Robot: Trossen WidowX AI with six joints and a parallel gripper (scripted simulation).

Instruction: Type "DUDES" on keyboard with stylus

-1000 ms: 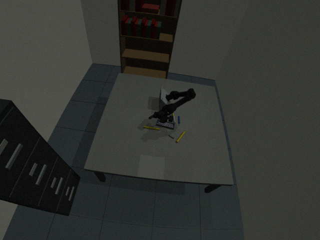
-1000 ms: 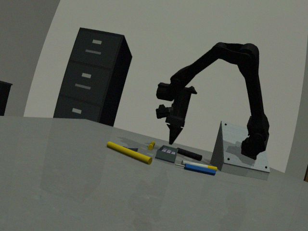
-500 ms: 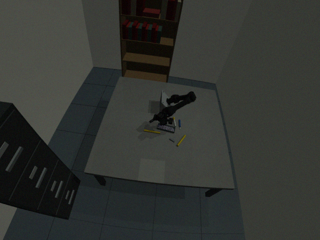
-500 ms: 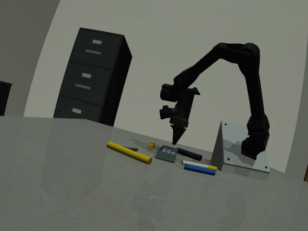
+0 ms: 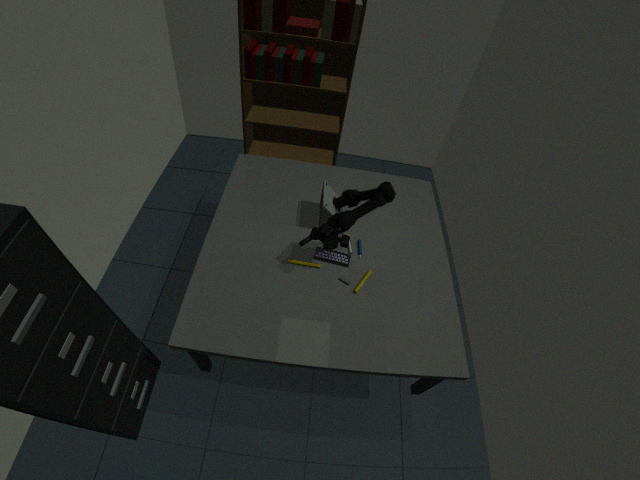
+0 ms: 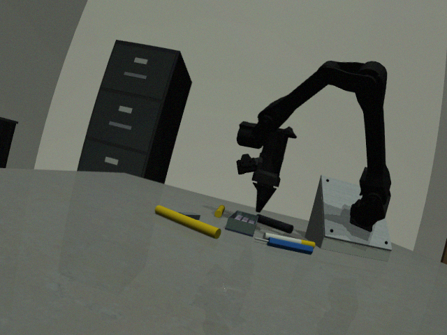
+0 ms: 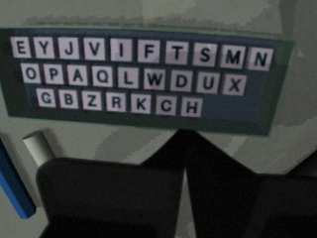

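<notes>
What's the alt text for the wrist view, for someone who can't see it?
A dark-framed keyboard with three rows of pale letter keys spans the upper part of the view. The black claw, shut and without a stylus, points at its near edge. At lower left lie a blue tool and a white rod.

The little dark keyboard (image 5: 331,256) (image 6: 239,226) (image 7: 134,124) lies flat on the big gray desk (image 5: 258,304) (image 6: 144,270) (image 7: 109,12), below and in front of the jaws. It has three rows of pale pink keys with black letters. The H key is nearest the jaws' tips. I can't tell which stick is the stylus.
</notes>
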